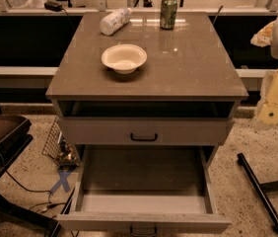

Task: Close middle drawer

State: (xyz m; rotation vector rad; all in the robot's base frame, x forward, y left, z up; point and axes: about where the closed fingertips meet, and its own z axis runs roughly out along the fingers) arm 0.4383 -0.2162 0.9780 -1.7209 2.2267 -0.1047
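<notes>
The middle drawer (pixel 144 204) is standing pulled far out under the bench (pixel 198 68), while the pincer (pixel 276 98) is hanging at the right edge, its state impossible to tell.

High front view over cabinet (pixel 193 68); end effector (pixel 273 107) right

We're in a robotics lab here: speckled floor (pixel 260 142), loose cables (pixel 20 186), pale railing (pixel 16 71) behind the table (pixel 198 68), and the robot's pale hand (pixel 274 107) hanging at the right edge.
</notes>
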